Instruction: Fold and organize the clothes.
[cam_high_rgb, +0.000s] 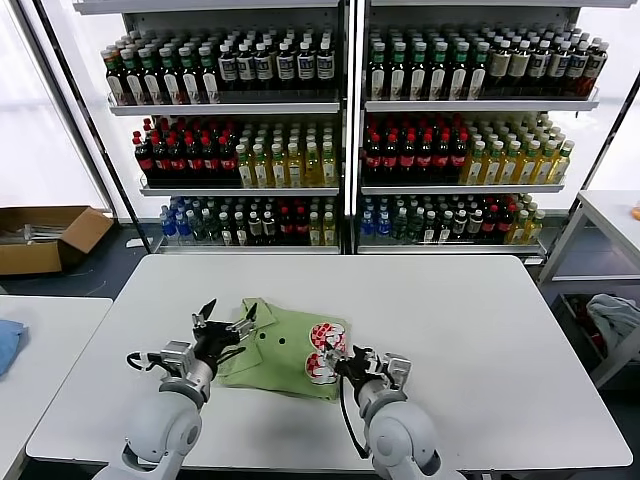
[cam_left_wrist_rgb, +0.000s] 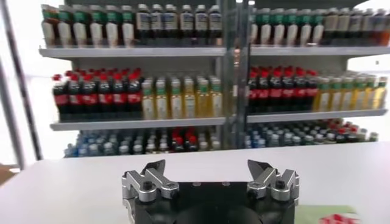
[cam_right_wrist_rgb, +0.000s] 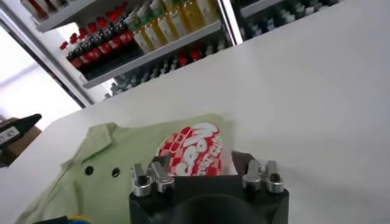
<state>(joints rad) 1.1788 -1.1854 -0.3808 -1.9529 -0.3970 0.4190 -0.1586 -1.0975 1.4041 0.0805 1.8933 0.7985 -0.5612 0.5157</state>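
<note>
Both grippers sit low in the head view, jaws apart and holding nothing. Left gripper (cam_high_rgb: 224, 322) hovers at the shirt's left edge, lower centre-left of the frame, its fingers spread wide over the collar side. Right gripper (cam_high_rgb: 334, 358) hovers at the shirt's right edge, by the red-and-white print.

Between them lies the polo shirt (cam_high_rgb: 285, 345), on the white table (cam_high_rgb: 480, 340), in the lower centre of the frame. It looks already folded into a compact, roughly rectangular bundle, sleeves tucked in, so the folding seems largely done; a final fold or squaring-up and setting aside may remain. Its long axis runs left to right, tilted slightly, collar toward the left, print toward the right.
</note>
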